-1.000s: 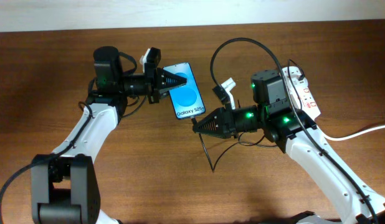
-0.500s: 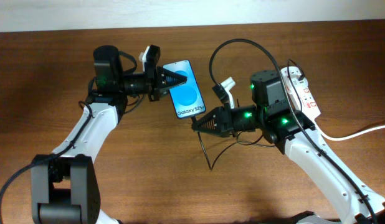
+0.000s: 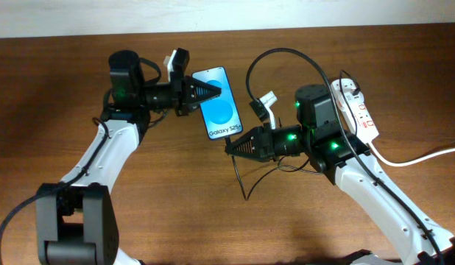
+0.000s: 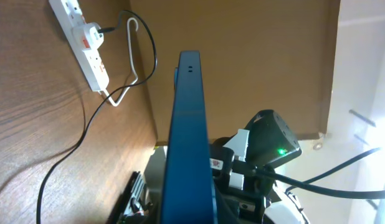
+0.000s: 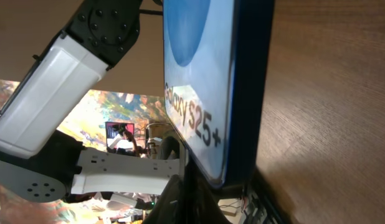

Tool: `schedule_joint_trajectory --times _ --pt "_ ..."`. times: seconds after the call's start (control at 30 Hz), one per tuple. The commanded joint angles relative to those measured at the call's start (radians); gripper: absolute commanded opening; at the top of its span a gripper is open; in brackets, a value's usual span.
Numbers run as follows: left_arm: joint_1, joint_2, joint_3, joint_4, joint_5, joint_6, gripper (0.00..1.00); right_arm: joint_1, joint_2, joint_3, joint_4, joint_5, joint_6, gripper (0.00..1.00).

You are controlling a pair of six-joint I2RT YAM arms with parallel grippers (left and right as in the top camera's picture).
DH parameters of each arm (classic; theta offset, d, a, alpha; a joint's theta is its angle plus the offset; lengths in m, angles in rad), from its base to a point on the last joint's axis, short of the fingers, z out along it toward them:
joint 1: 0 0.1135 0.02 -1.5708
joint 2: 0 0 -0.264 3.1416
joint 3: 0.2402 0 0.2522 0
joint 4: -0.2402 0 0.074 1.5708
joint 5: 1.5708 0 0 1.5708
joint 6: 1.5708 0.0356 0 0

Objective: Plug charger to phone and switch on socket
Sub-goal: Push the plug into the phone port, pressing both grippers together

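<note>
left pincer is pressed together on the phone, gripping it at its far left corner. the blue screen faces up, and the end with the dark lettering points toward the near side. from my left wrist i see the phone edge-on, running straight up the middle of the view. my right pincer is closed on the tip of the charger, right at the phone's near end. i cannot tell whether the connector is already seated in the port, since in the right wrist view that spot is dark under the phone's edge. the thin black cable drops from my right fingers toward the near side. it also loops high over the far side of the table and comes down at the socket. the socket lies well to the right of the phone, beside my right arm, with its thick white cord trailing off to the right.
</note>
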Motion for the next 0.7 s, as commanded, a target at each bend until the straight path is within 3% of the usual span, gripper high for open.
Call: schedule_joint_trajectory --times 0.0,0.67 --pt "-0.129 -0.009 -0.017 -0.007 0.168 0.15 0.0 -0.008 -0.008 0.044 0.066 0.09 -0.061 0.04" --pt "-0.153 -0.009 -0.023 -0.015 0.168 0.175 0.0 -0.075 -0.008 0.111 0.069 0.113 -0.055 0.04"
